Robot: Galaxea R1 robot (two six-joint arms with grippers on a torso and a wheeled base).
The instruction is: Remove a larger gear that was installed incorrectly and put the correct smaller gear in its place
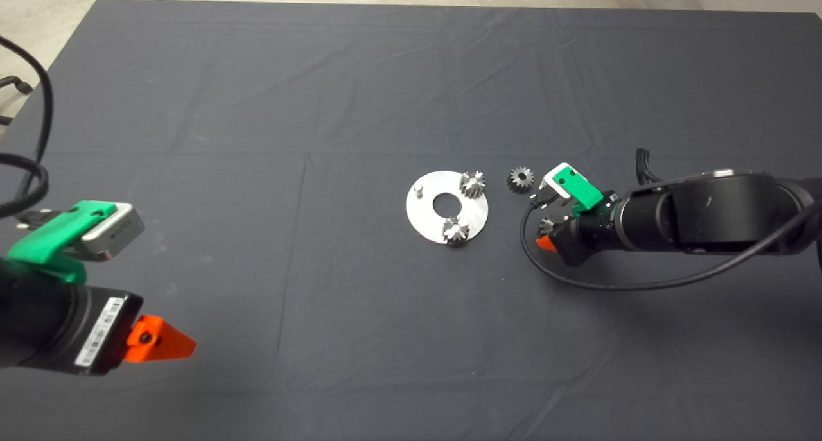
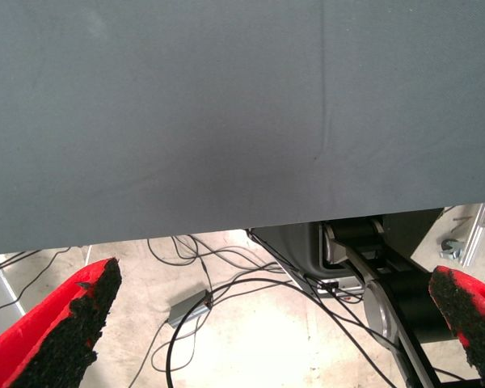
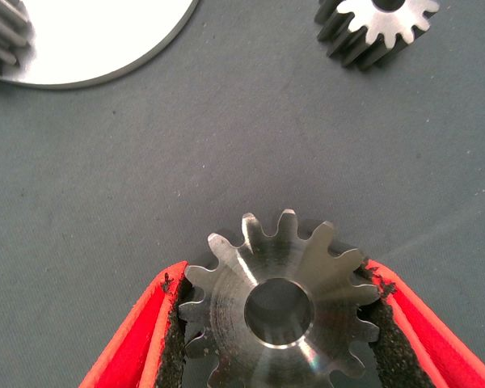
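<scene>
My right gripper (image 1: 546, 232) is shut on the larger gear (image 3: 279, 311), a silvery toothed gear with a dark centre hole, clamped between both pads low over the mat. It is just right of the round steel plate (image 1: 431, 217), which also shows in the right wrist view (image 3: 97, 40). The smaller gear (image 1: 521, 179), dull dark grey, lies on the mat between the plate and my right gripper, and shows in the right wrist view (image 3: 377, 24). Two shiny star-faced gears (image 1: 472, 184) (image 1: 454, 230) sit on the plate. A bare pin (image 1: 418, 189) stands at its left.
My left gripper (image 1: 157, 300) waits open at the lower left edge of the mat. Its wrist view shows its fingers (image 2: 65, 323) wide apart over the mat edge (image 2: 226, 226), with cables (image 2: 226, 283) on the floor beyond. A black cable (image 1: 578, 280) loops under the right arm.
</scene>
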